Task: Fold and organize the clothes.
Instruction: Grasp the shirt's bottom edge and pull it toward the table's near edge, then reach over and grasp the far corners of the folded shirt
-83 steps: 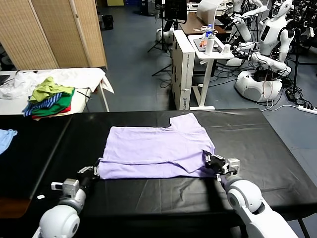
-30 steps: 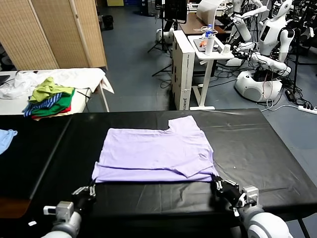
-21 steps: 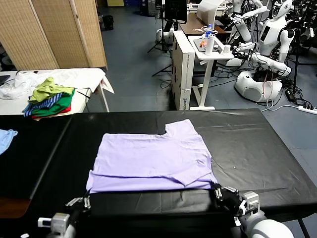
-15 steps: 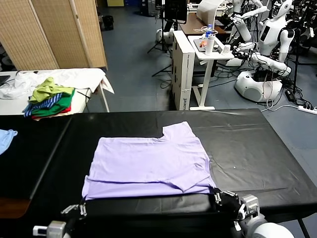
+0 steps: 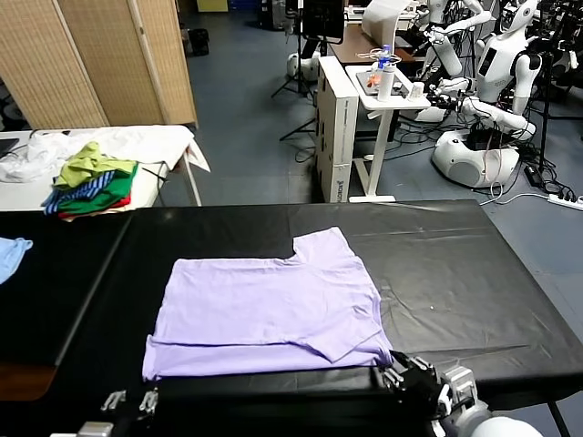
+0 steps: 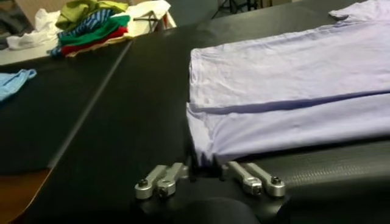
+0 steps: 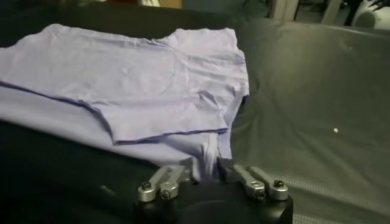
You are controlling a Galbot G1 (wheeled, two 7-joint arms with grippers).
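— Looking at the near edge of the black table point(image 5: 474, 300): left gripper point(image 6: 207, 176) and right gripper point(image 7: 213, 176) sit low at the T-shirt's point(image 5: 264, 309) two front corners, cloth between the fingers.

— Jaws?

— Both spread apart, not pinching.

— And the shirt?

— Flat, folded lengthwise, mid-table. Farther left, a light blue cloth point(image 5: 11, 253); beyond, the garment heap point(image 5: 91, 177) on the white table point(image 5: 159, 141).
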